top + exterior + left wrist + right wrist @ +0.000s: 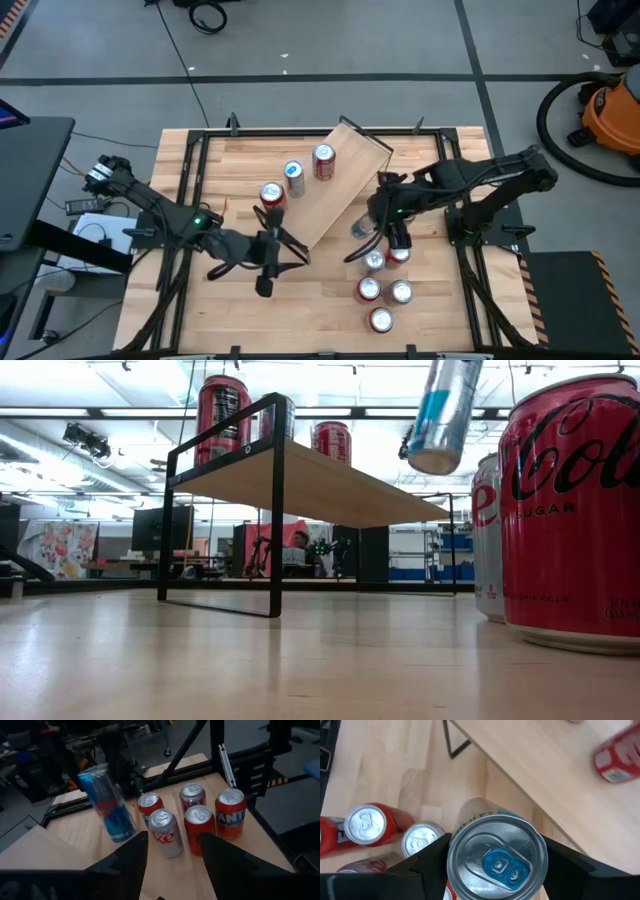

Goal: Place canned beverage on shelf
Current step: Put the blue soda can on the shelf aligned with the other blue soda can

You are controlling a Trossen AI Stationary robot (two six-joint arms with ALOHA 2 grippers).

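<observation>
Right gripper (495, 865) clenches your slim blue can (443, 415) (tilted, airborne); rush toward the shelf (340, 180) and it clips the edge.

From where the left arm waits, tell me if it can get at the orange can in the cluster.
Probably yes. The left gripper sits across the table, and the orange can stands at the cluster's open end, not behind other cans; the right gripper, holding the blue can aloft, is at the opposite end, by the shelf.

Red can (575, 500): Coca-Cola script, "SUGAR"; orange can (230, 813): "FANTA"; silver can (165, 833): Diet Coke script
</observation>
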